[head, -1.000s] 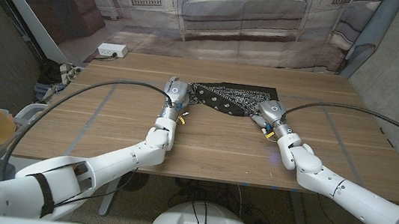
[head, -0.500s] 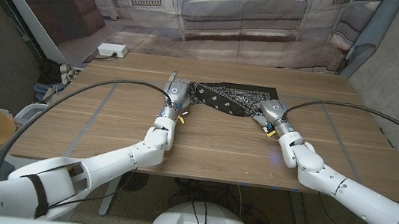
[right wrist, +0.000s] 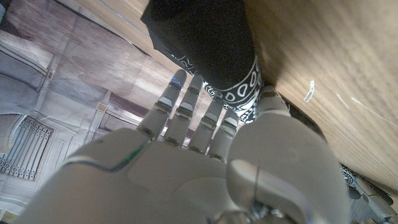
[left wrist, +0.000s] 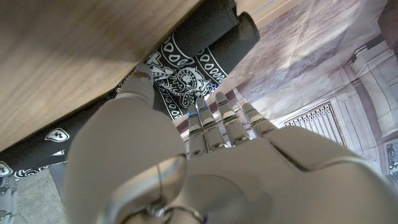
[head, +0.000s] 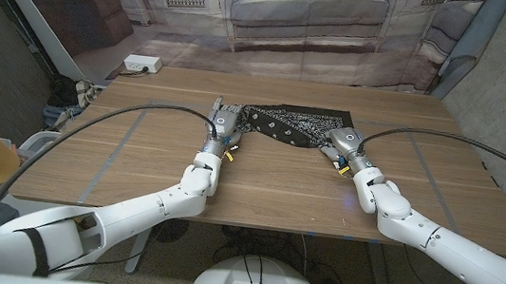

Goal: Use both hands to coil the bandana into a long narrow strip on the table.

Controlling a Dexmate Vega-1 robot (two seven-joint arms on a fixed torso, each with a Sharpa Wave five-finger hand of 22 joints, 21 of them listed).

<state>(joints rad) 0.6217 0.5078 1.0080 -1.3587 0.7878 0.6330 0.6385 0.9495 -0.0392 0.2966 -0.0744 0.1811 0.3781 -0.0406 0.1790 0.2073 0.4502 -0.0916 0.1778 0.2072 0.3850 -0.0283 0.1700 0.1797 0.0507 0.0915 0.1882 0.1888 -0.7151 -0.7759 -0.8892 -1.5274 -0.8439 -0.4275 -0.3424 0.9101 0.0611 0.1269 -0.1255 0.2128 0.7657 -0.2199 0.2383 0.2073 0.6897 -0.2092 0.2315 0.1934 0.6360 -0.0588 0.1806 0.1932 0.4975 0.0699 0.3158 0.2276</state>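
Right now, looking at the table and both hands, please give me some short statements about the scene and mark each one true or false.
1. The bandana is black with a white pattern. True.
2. The bandana hangs over the near edge of the table. False: it lies on the far half of the table, between the two hands.
3. The left hand is at the bandana's left end. True; the left wrist view shows its fingers on the cloth.
4. The right hand is raised high, far from the cloth. False: it is down at the bandana's right end, fingers on it.
5. The bandana is spread fully flat as a square. False: its near edge looks rolled up.
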